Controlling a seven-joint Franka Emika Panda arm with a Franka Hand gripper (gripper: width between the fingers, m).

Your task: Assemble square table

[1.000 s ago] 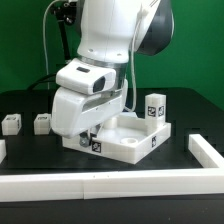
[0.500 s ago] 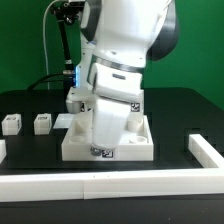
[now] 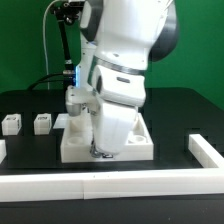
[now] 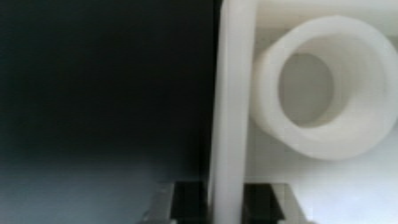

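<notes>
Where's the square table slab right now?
Exterior view, centre: the square table slab lies on the black worktop under the hand, two leg posts to the exterior view's left.

Black worktop (image 3: 190, 105) bears the white slab (image 3: 72, 148) and two leg posts (image 3: 42, 122).

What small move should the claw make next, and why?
Probably keep the claw shut and slide the slab right and toward the frame's front wall: it pinches the tabletop slab's wall, the slab lies flat, and two leg posts lie loose at the exterior view's left, not yet fitted.
</notes>
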